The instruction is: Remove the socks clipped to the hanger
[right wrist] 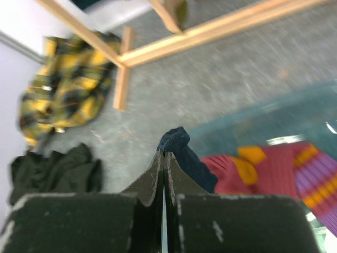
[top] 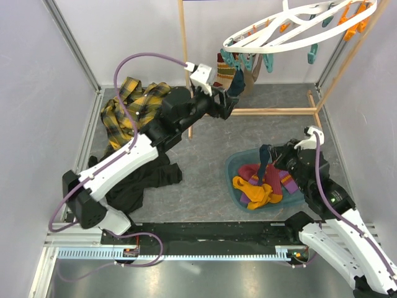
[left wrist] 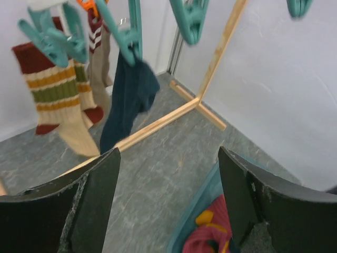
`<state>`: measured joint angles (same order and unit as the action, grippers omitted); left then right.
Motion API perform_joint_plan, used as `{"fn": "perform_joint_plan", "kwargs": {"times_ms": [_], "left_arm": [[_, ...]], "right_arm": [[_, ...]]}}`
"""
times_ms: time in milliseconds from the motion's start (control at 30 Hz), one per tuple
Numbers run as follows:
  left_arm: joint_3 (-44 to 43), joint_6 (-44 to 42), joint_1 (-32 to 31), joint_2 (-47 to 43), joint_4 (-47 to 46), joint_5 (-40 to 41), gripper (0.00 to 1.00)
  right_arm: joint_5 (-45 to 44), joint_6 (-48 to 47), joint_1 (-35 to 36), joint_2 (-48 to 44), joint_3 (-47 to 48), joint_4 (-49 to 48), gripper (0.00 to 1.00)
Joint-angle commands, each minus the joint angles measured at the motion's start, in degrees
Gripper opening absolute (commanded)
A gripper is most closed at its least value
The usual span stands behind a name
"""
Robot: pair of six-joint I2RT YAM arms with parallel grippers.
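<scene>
We judge the job well past halfway but not finished. The hanger hangs at the top right of the overhead view, on the wooden stand, and most of its teal and orange clips are bare.

From the left wrist we count 4 socks clipped at its near end:
- 1 maroon striped sock
- 1 more striped sock just behind it
- 1 beige sock with a maroon cuff
- 1 navy sock

A 5th could be hidden behind these; we cannot tell.

The left gripper is raised just below them, near the navy sock. Its fingers are spread wide and there is nothing between them.

The right gripper hangs over the blue tub. Its fingers are pressed together on 1 dark sock, which dangles into the tub.

The tub holds a tangled pile of maroon, yellow and purple-striped socks. We make out at least 3 in it, but the tangle stops us counting exactly.

So what is left, as we see it, is to drop 1 sock and unclip 4.

Beyond that we count 2 arms, 1 hanger and 1 tub. There is also 1 plaid shirt and 1 black garment, both on the floor well away from the tub.
</scene>
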<state>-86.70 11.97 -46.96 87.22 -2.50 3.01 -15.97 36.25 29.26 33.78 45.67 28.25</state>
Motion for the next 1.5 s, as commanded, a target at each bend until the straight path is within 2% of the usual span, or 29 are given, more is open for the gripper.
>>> {"fn": "perform_joint_plan", "kwargs": {"times_ms": [0,67,100,167,200,333,500,567,667,867,967,1033,1267,1467], "left_arm": [[7.14,-5.9,0.03,-7.23,-3.65,1.56,0.83],[11.01,-7.39,-0.06,-10.04,-3.21,1.74,0.83],[12.15,-7.83,-0.06,-10.92,-2.69,1.83,0.84],[15.06,-8.62,-0.06,-13.11,-1.9,2.27,0.84],[16.63,-8.8,-0.06,-13.82,-0.85,2.96,0.84],[21.56,-9.94,-0.06,-18.04,0.31,3.76,0.85],[27.88,-11.79,-0.24,-23.92,-0.66,6.22,0.85],[29.73,-11.88,-0.76,-25.77,-2.85,6.92,0.85],[32.64,-13.46,-0.94,-28.33,-6.28,6.14,0.85],[34.14,-14.69,-1.99,-30.0,-7.51,7.71,0.85],[34.49,-15.83,-3.31,-30.0,-7.52,8.95,0.85],[34.49,-16.36,-4.01,-30.0,-7.52,9.12,0.85],[34.49,-16.1,-4.55,-29.56,-7.6,9.3,0.85],[34.49,-15.66,-4.63,-29.74,-7.52,8.68,0.85]], "right_arm": [[-5.91,3.56,-0.16,-1.35,-5.31,6.11,0.0],[-8.45,6.19,-0.16,-2.4,-7.95,5.94,0.0],[-9.42,6.9,-0.16,-2.75,-10.58,5.42,0.03],[-11.62,7.69,-0.16,-2.41,-12.26,5.24,0.16],[-13.81,7.61,-0.16,-1.71,-12.62,5.06,0.29],[-16.29,4.89,-0.25,0.14,-10.26,5.06,0.45],[-13.92,-0.28,-0.16,4.52,-4.9,3.66,0.62],[-11.11,-2.57,-0.25,5.85,-3.23,1.56,0.65],[-4.79,-10.91,-0.08,8.05,-2.43,-8.36,0.67],[-1.8,-22.34,-0.08,19.46,2.3,-33.29,0.73],[-2.13,-22.37,0.27,25.45,5.64,-41.75,0.77],[-3.98,-21.14,0.8,29.57,8.02,-43.71,0.79],[-8.11,-26.23,4.58,40.74,16.29,-51.27,0.87],[-11.0,-30.27,5.72,45.13,17.17,-57.51,0.85]]}}
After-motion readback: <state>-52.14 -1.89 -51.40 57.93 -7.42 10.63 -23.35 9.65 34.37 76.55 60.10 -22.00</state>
